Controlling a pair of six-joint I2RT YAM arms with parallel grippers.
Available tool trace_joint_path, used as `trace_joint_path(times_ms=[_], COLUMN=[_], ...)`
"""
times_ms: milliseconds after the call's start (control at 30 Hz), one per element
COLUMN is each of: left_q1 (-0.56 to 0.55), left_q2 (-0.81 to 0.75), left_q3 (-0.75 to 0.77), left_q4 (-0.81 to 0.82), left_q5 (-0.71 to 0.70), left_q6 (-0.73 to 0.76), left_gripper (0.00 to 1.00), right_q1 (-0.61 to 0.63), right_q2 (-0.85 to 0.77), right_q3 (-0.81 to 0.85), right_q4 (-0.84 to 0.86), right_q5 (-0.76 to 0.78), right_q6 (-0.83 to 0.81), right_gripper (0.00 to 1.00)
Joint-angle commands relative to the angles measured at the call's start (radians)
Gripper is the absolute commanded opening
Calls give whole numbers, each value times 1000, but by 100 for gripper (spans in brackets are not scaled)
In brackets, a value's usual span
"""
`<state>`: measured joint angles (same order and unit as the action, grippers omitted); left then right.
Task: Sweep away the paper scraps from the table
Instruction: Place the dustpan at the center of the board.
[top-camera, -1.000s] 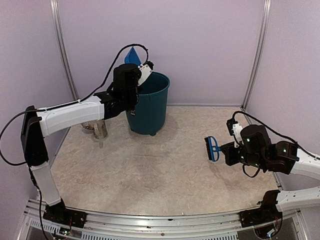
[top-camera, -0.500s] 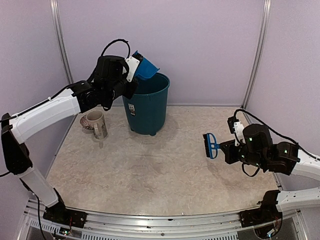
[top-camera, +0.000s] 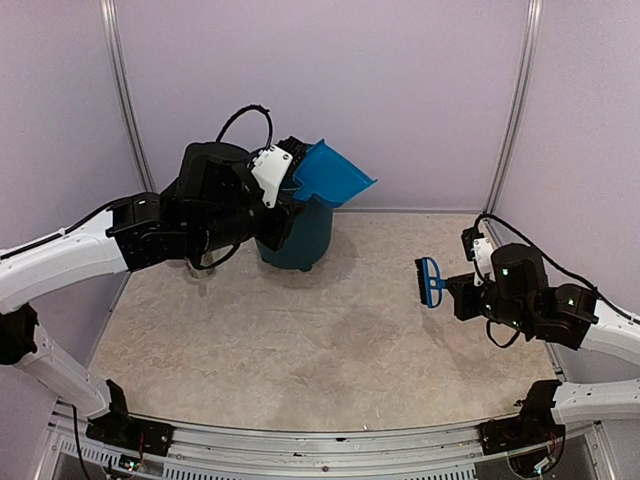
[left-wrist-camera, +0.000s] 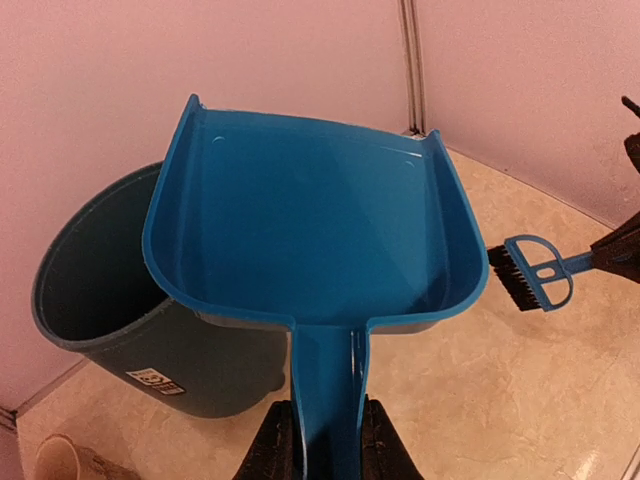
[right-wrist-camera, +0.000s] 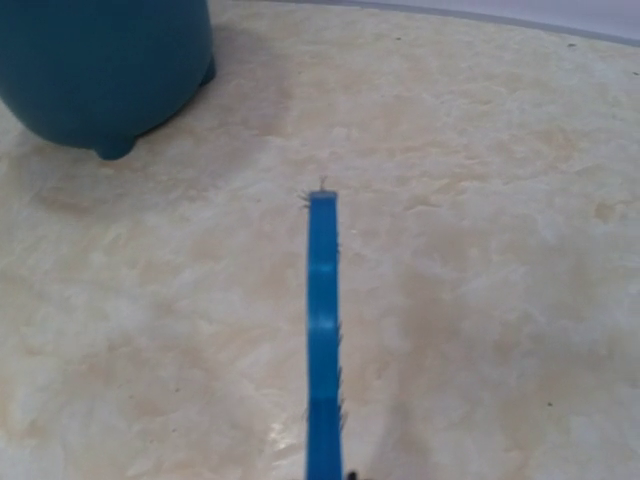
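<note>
My left gripper (top-camera: 287, 170) is shut on the handle of the blue dustpan (top-camera: 334, 176) and holds it in the air over the right rim of the dark teal bin (top-camera: 300, 238). In the left wrist view the dustpan (left-wrist-camera: 310, 230) is empty, its handle clamped between my fingers (left-wrist-camera: 282, 445). My right gripper (top-camera: 462, 296) is shut on the blue hand brush (top-camera: 430, 283) and holds it above the table (top-camera: 330, 350) at the right. The brush runs up the middle of the right wrist view (right-wrist-camera: 322, 330). No paper scraps show in any view.
The bin (left-wrist-camera: 100, 300) stands at the back left near the lilac wall and shows in the right wrist view (right-wrist-camera: 100, 60). A mug (left-wrist-camera: 62, 464) stands left of the bin. The metal front rail (top-camera: 320, 440) runs along the near edge.
My left arm has swung the dustpan from tipped over the bin's far rim to the right and forward, open side up. The mug is now hidden behind that arm. My right gripper barely moved.
</note>
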<state>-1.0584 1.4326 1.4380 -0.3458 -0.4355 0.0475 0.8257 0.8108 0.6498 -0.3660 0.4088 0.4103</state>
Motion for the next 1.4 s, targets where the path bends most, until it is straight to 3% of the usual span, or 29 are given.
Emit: trace_joint_path(times_ms=[0,200,533,900,1367], left_q1=[-66,-112,-124,-126,-111], left_q2=[-30,26,274,599,854], left_q3=[-79,-177,-134,73,219], left_q4=[38,155,252,307,300], left_q5=[21,45,133,192,270], left_q6=[-96,-162,-241,-302,-380], left_gripper=[0,0,0,0,0], right_q1=[-34,-58,-60,-60,-60], right_q2=[-25,-74,-165,-234,-225], right_q3=[-19,-21,11,8,-9], right_q4=[33,24,-62,-64,-70], right_q5=[28,91,273,294,271], right_q6=[-17,-6,5,-2,-24], right_gripper=[0,0,0,0,0])
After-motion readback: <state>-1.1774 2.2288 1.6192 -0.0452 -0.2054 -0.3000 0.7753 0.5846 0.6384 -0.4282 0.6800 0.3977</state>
